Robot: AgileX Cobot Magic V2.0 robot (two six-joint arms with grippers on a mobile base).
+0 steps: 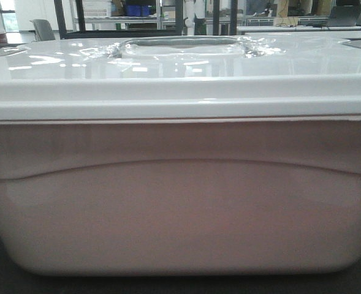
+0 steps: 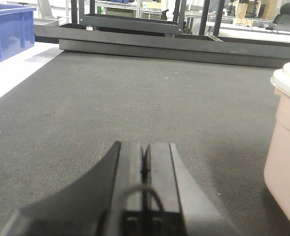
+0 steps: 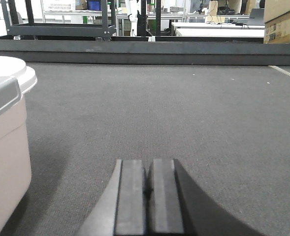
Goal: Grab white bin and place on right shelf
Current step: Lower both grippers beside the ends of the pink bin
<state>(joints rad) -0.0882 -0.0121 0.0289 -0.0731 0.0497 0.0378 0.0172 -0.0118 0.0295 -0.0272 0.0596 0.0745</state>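
Observation:
The white bin fills the front view: a translucent pinkish-white tub with a curved side ridge and a glossy white lid with a recessed handle. It stands on dark grey carpet. Its left end shows at the right edge of the left wrist view, its right end at the left edge of the right wrist view. My left gripper is shut and empty, low over the carpet left of the bin. My right gripper is shut and empty, right of the bin. The right shelf is out of view.
A blue plastic crate stands at the far left on a white floor strip. A low dark metal frame runs across the back of the carpet. Cardboard boxes sit at the far right. Desks and racks stand behind.

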